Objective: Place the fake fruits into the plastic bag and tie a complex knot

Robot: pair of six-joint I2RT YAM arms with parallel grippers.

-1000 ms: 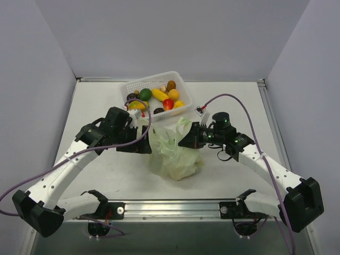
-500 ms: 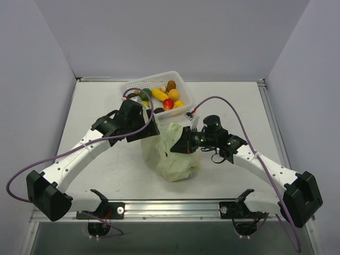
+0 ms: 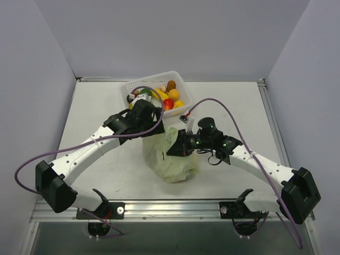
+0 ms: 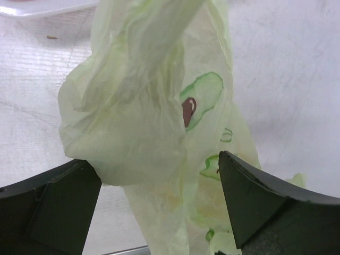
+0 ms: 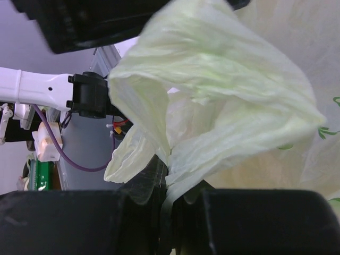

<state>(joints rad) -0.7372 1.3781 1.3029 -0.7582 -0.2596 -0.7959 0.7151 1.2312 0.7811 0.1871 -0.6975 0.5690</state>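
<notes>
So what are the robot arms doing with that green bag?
The right claw is pinched shut on the top of the plastic bag, holding that part up. The left claw is wide open right by the bag, gripping nothing. The fake fruits sit in the white basket behind; none look bagged yet.

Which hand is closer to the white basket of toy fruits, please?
Left. The left hand hangs open just on the near side of the white basket, straddling the top of the plastic bag; the right hand, shut on the plastic bag, sits farther toward the arm bases.
</notes>
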